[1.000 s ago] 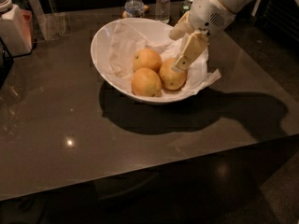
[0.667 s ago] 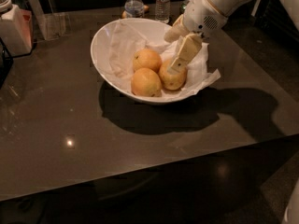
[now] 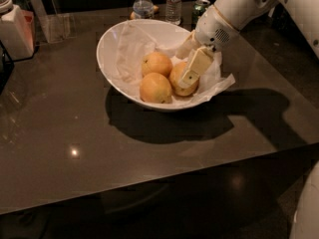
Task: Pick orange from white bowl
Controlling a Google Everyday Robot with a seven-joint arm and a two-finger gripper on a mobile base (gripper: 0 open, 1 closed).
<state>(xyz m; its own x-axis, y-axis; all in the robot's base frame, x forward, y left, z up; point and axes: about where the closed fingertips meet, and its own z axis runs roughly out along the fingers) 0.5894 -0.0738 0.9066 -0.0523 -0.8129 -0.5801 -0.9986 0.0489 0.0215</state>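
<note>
The white bowl [image 3: 112,44] stands on the dark table, lined with crumpled white paper, and holds three oranges. The slightly oval orange [image 3: 175,79] lies at the right of the bowl, with two rounder oranges, one behind [image 3: 156,63] and one in front [image 3: 155,87], to its left. My gripper [image 3: 183,69] reaches down into the bowl from the upper right. It is open, with one cream finger [image 3: 195,66] across the front of the oval orange and the other behind it. The orange rests in the bowl.
Two water bottles [image 3: 143,4] and a green can [image 3: 201,6] stand behind the bowl. A white jug [image 3: 14,29] and a clear container [image 3: 55,26] are at the far left. The table's front edge [image 3: 149,188] runs near the bottom.
My gripper has moved slightly down and to the left, deeper over the right-hand orange. The oranges and the bowl have not moved.
</note>
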